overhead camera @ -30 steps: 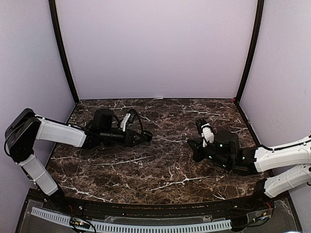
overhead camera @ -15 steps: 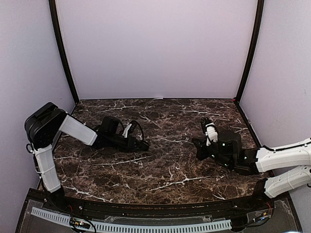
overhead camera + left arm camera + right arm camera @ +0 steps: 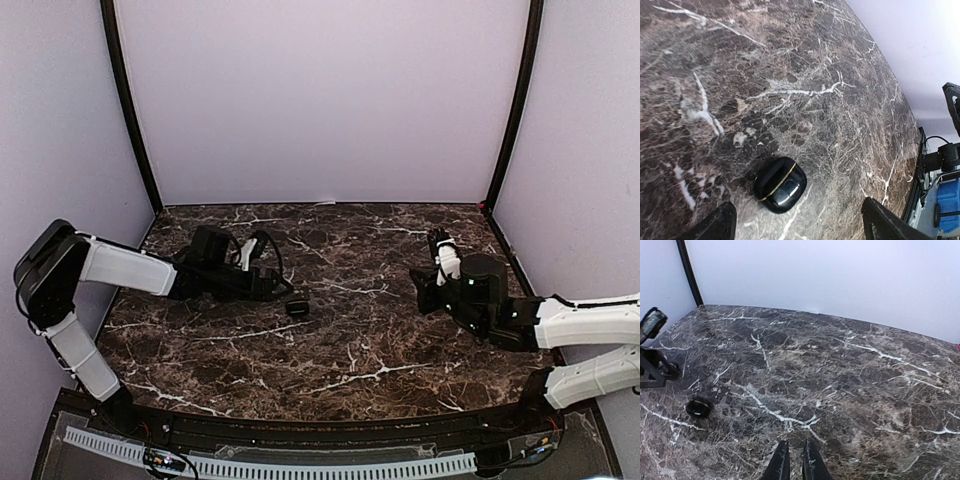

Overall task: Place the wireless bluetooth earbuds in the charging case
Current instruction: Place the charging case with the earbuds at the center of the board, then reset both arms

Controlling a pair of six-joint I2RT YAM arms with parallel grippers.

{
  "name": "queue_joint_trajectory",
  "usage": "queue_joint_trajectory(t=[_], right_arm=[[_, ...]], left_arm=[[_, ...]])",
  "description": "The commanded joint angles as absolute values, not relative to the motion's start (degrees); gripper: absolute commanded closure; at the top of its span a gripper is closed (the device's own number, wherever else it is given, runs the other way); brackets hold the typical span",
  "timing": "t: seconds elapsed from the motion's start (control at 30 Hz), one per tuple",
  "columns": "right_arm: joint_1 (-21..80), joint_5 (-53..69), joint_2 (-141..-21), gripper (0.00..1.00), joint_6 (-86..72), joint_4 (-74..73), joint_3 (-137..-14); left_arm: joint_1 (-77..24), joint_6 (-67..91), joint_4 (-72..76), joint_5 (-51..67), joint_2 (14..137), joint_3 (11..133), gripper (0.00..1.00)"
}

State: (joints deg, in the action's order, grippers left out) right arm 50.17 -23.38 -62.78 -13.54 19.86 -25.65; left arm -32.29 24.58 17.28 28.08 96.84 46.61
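Note:
The charging case (image 3: 297,307) is a glossy black pebble with a thin gold seam, lying closed on the marble. My left gripper (image 3: 278,291) hovers just left of the case. In the left wrist view the case (image 3: 780,185) lies between and slightly ahead of the two wide-apart fingertips of that gripper (image 3: 797,210), touching neither. My right gripper (image 3: 420,284) is off to the right, well above the marble. Its fingers (image 3: 781,462) stand a narrow slit apart with nothing between them. The case (image 3: 699,407) shows far left in the right wrist view. The earbuds are out of view.
The dark marble table (image 3: 350,350) is walled by pale panels with black corner posts (image 3: 130,110). The left arm's cable loop (image 3: 262,245) arches above its wrist. A perforated white strip (image 3: 270,466) runs along the near edge.
The left gripper has opened and drawn back left, leaving the case lying on the marble. The right arm has moved back and to the right, and its fingers have parted slightly.

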Motion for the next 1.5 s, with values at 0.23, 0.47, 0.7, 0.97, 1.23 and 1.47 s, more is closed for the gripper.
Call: queue_joint_trajectory(t=[0.23,0.47,0.7,0.97,1.23,1.47], right_arm=[[43.64,-34.88,-53.78,0.7,-8.72,18.82,-28.27],[36.37,-41.47,-54.59,0.0,-5.44,27.41,-25.94],[29.87,-27.56,-59.42,0.16,11.1,45.74,-17.84],[16.1,-19.42,-68.19,0.18,8.83,55.72,-13.36],[11.53,-19.1,-83.76,0.19,7.72,82.68,-7.66],[6.68,-12.79,-85.55,0.01,3.36,77.56,-10.95]], left_arm=[[-29.62,15.41,13.05,-6.14,63.19,34.38,0.04],[-29.62,2.34,26.39,-22.06,47.8,21.88,0.01],[-25.09,-9.03,44.51,-24.84,49.74,12.63,0.01],[-12.93,-3.38,58.44,-17.61,63.16,8.65,0.01],[-11.03,-6.53,66.03,-17.86,76.73,11.19,0.01],[-9.58,-9.35,76.38,-14.33,82.91,11.58,0.01]])
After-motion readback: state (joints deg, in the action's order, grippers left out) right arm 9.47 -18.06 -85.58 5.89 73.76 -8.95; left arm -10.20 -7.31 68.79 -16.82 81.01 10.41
